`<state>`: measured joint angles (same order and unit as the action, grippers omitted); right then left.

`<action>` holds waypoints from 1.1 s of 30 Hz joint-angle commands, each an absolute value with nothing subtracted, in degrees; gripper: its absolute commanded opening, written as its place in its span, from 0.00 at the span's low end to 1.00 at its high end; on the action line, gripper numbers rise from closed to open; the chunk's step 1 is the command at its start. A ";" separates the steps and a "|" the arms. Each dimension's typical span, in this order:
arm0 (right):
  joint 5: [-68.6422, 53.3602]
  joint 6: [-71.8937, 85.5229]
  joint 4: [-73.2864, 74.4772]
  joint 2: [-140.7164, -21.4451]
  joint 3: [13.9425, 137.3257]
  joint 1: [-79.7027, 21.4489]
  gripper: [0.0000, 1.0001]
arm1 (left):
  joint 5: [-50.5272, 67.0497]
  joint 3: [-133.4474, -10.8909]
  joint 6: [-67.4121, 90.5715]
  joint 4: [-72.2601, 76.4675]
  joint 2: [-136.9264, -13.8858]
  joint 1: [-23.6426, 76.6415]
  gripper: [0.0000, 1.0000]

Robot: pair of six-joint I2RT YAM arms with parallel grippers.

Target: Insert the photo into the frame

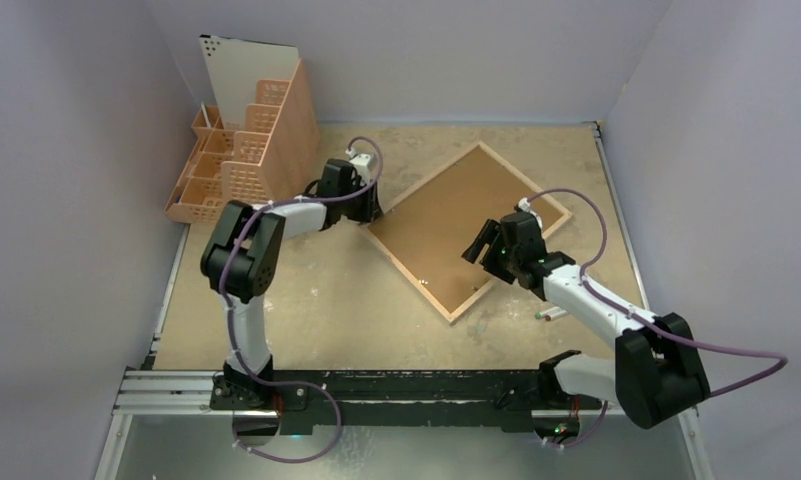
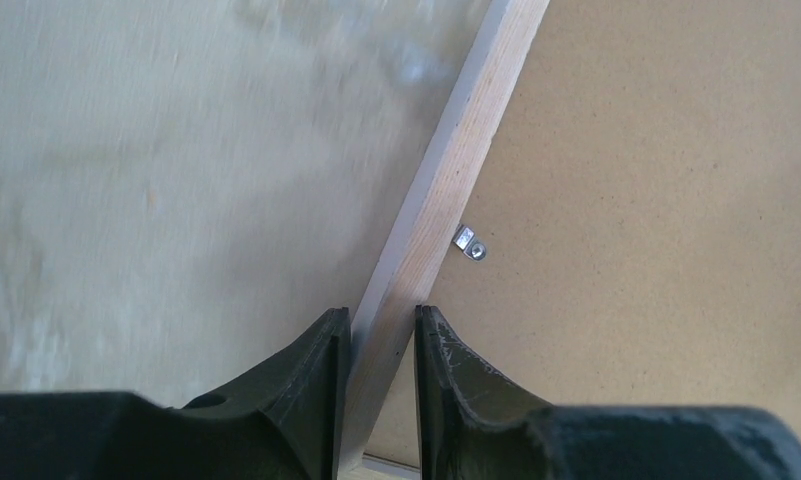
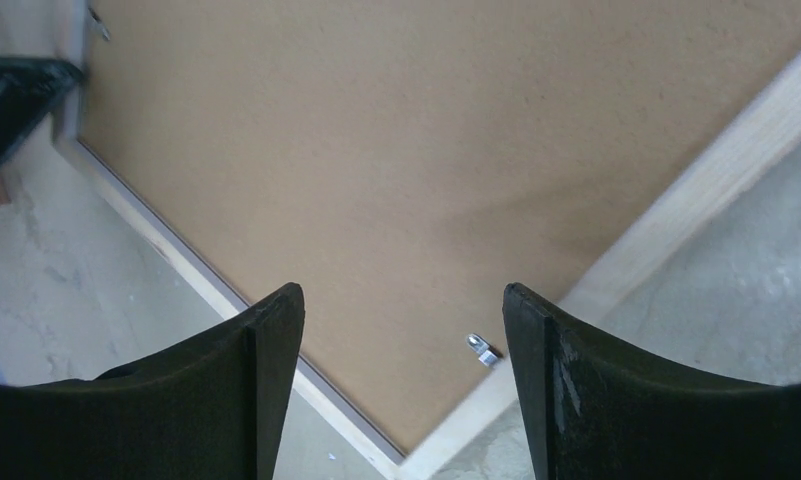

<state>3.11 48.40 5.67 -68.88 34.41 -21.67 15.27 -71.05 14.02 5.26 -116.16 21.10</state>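
The frame (image 1: 521, 173) lies face down and turned like a diamond on the table, its light wood rim (image 2: 446, 190) around a brown hardboard backing (image 1: 466, 215). My left gripper (image 2: 383, 315) is at the frame's left corner. Its fingers press the rim from both sides, one on the outer grey face, one on the inner wood edge. My right gripper (image 3: 403, 295) hovers open over the backing (image 3: 406, 150) near the frame's near corner, holding nothing. A large white sheet (image 1: 246, 65), apparently the photo with its reverse showing, stands upright in the rack at back left.
An orange plastic organizer rack (image 1: 246, 160) stands at the back left, close to the left arm. Small metal clips (image 2: 469, 243) (image 3: 484, 350) sit on the backing by the rim. Two small white sticks (image 1: 551, 315) lie near the right arm. Walls enclose the table on three sides.
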 commanded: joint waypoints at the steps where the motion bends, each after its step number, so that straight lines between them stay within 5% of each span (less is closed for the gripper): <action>1: 0.17 41.86 3.51 -71.36 40.94 -21.66 0.74 | 5.34 -60.23 21.46 0.70 -106.82 20.69 0.13; 11: 2.13 41.86 4.10 -81.91 54.37 -28.67 0.68 | 1.38 -40.81 35.13 -3.11 -91.02 23.28 0.12; 23: 13.66 44.47 17.16 -109.44 84.68 -42.95 0.67 | 7.54 -18.93 45.07 3.77 -67.39 26.09 0.13; 33: 16.96 46.32 26.00 -122.01 98.91 -47.97 0.63 | 16.26 -12.98 44.17 5.48 -58.62 26.10 0.18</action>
